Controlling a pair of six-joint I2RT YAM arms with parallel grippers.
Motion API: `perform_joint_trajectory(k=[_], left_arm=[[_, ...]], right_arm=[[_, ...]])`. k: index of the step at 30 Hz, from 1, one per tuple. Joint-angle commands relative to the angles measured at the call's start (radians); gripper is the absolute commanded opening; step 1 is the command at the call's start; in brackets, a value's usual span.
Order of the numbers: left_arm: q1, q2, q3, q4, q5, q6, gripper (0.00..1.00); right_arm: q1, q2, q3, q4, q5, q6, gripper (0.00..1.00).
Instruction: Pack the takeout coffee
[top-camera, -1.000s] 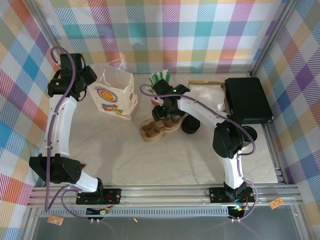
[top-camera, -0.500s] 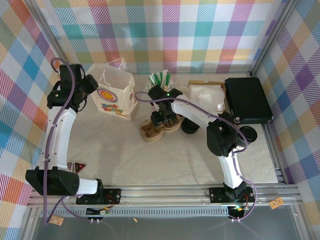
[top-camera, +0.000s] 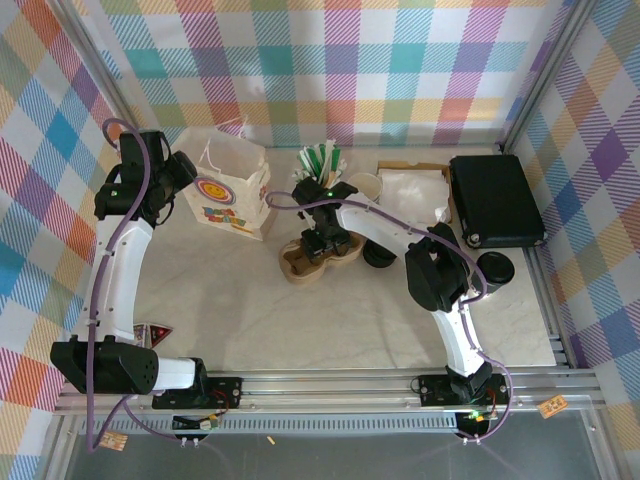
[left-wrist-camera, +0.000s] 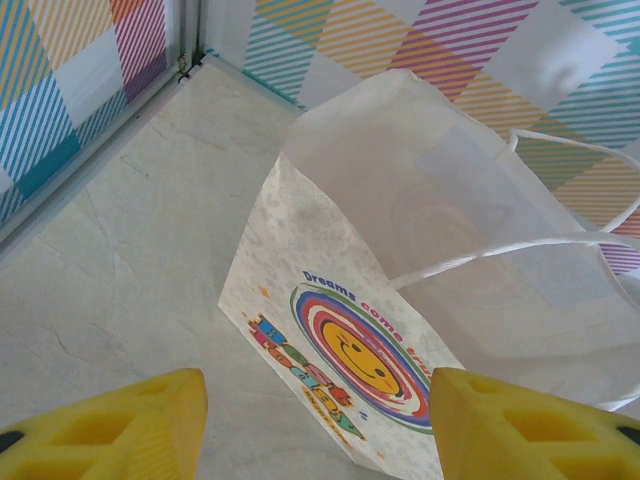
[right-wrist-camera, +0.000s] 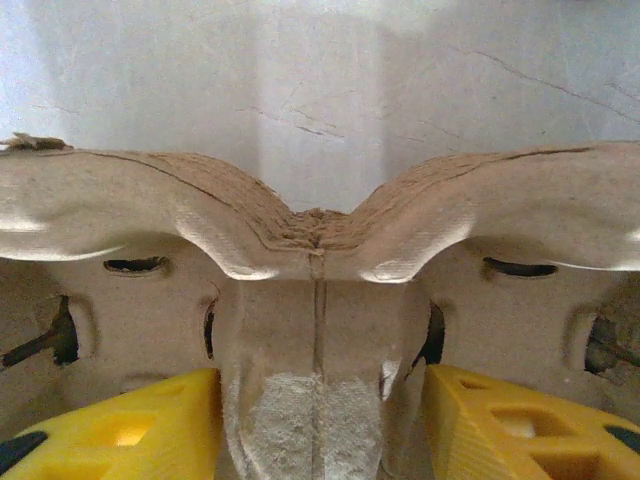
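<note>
**Left arm.** The left pincer (left-wrist-camera: 315, 392) stands with its jaws well apart and nothing between them, so it carries no load. Directly ahead of its fingertips, a little to their right, stands the white paper bag (left-wrist-camera: 400, 260). The bag is upright with its mouth open, its smiley-face print faces the pincer, and its cord handles hang over the far rim. Bare table (left-wrist-camera: 110, 300) lies ahead and to the left of the fingertips. No contact between this pincer and the bag is observed.

**Right arm.** The right pincer (right-wrist-camera: 320, 400) is down on the pulp cup carrier (right-wrist-camera: 150, 200). Its two yellow fingers (right-wrist-camera: 130, 425) sit one on each side of the carrier's raised centre post. The jaws are partly closed and lie close against the post's flanks. Whether they actually press it cannot be told.

**Task item.** The takeout coffee (top-camera: 378, 257) stands on the table far to the right of the right pincer, near the black case. Its black lid is on, and in the overhead view that arm partly covers it. It is neither in the carrier nor in the bag, and it is well apart from the left pincer.

**Other items.**
- A bunch of green-and-white straws (top-camera: 320, 158) stands beyond the right pincer, with cream cups (top-camera: 366, 184) just to their right.
- A black case (top-camera: 495, 200) lies far to the right of the right pincer, with the takeout coffee near it.
</note>
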Motion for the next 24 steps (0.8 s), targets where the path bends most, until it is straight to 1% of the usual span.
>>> perform_joint_trajectory(k=[1, 5, 12, 19, 22, 24], left_arm=[[0.006, -0.032, -0.019, 0.019, 0.01, 0.008, 0.6], [0.006, -0.035, -0.021, 0.018, 0.008, 0.011, 0.61], [0.006, -0.035, -0.009, 0.017, -0.015, 0.04, 0.61], [0.02, 0.004, 0.053, 0.029, -0.091, 0.123, 0.62], [0.044, 0.047, 0.104, 0.047, -0.096, 0.17, 0.62], [0.072, 0.081, 0.146, 0.059, -0.079, 0.191, 0.63]], right_arm=[[0.01, 0.02, 0.031, -0.04, 0.003, -0.006, 0.53], [0.012, 0.018, 0.034, -0.049, 0.011, -0.004, 0.49], [0.012, 0.0, 0.061, -0.079, 0.034, -0.005, 0.44], [0.012, -0.031, 0.121, -0.128, 0.034, 0.01, 0.45], [0.012, -0.046, 0.145, -0.152, 0.027, 0.018, 0.45], [0.012, -0.059, 0.164, -0.174, 0.021, 0.021, 0.45]])
